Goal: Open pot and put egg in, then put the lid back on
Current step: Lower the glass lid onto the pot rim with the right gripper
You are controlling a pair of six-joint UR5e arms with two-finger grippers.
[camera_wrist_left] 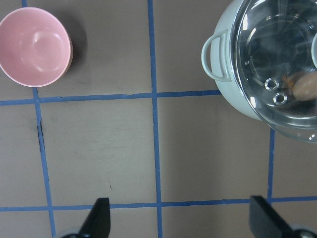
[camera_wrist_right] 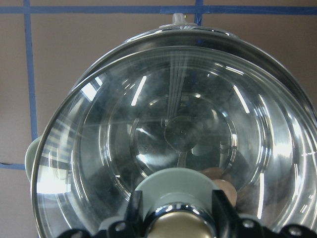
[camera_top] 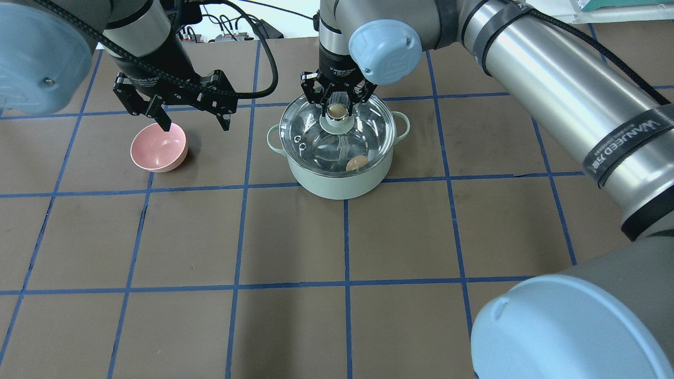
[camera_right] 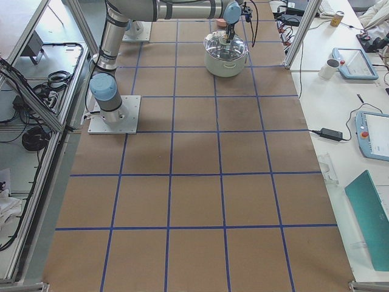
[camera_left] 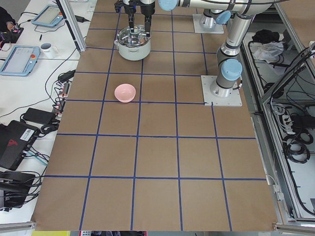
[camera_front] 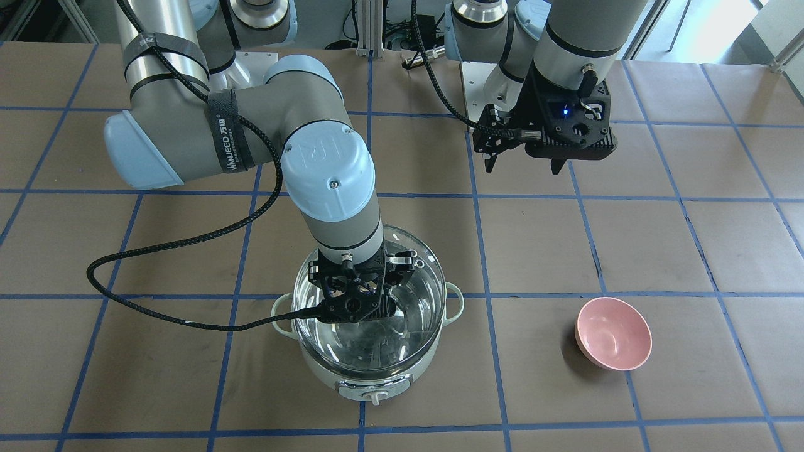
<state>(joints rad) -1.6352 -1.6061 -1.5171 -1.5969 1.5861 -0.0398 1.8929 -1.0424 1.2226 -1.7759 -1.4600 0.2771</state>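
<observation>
Only dimly, egg under glassy lid in pot; right gripper tight on that lid, left gripper wide, empty.

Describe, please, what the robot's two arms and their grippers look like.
The right arm and left arm are silver-grey tubes with pale blue joint caps. Black braided cables run along them. On the right arm they are held by black straps printed WANJEED. The right gripper and left gripper are black, skeletal and two-fingered.
</observation>
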